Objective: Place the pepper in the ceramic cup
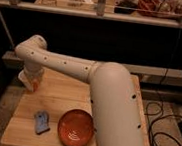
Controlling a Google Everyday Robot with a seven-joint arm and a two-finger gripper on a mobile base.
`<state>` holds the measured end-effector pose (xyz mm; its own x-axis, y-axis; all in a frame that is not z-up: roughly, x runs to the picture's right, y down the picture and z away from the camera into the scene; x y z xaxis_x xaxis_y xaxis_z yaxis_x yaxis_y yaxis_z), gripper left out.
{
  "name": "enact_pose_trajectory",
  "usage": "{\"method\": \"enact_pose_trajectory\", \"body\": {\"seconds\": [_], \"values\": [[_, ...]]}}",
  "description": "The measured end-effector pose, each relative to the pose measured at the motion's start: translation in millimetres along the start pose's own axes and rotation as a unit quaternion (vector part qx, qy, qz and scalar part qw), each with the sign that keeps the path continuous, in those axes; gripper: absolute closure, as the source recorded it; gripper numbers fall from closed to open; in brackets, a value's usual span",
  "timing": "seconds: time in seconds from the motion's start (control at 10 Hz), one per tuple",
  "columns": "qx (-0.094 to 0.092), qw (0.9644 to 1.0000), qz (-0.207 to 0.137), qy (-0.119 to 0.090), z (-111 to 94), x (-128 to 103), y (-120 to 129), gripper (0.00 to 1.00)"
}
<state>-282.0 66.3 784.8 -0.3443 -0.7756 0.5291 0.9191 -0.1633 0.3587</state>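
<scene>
My white arm (84,71) reaches across to the far left corner of the wooden table (61,96). The gripper (32,77) hangs below the wrist there, mostly hidden by the arm. A small orange-red bit, apparently the pepper (35,85), shows right under the gripper. An off-white shape beside it at the table's corner looks like the ceramic cup (25,78). I cannot tell whether the pepper is inside the cup or just above it.
A wide orange-brown ribbed bowl (76,128) sits at the front middle of the table. A small blue-grey object (41,122) lies front left. Cables (170,133) lie on the floor to the right. A dark railing and shelves stand behind.
</scene>
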Motion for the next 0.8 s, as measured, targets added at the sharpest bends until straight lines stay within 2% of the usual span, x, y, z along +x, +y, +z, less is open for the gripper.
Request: {"method": "enact_pose_trajectory", "body": {"seconds": [0.1, 0.4, 0.8], "values": [[0.000, 1.0000, -0.001, 0.000, 0, 0, 0, 0.77], [0.017, 0.9998, -0.004, 0.010, -13, 2, -5, 0.98], [0.032, 0.9989, -0.025, 0.023, -25, 7, -14, 1.00]]}}
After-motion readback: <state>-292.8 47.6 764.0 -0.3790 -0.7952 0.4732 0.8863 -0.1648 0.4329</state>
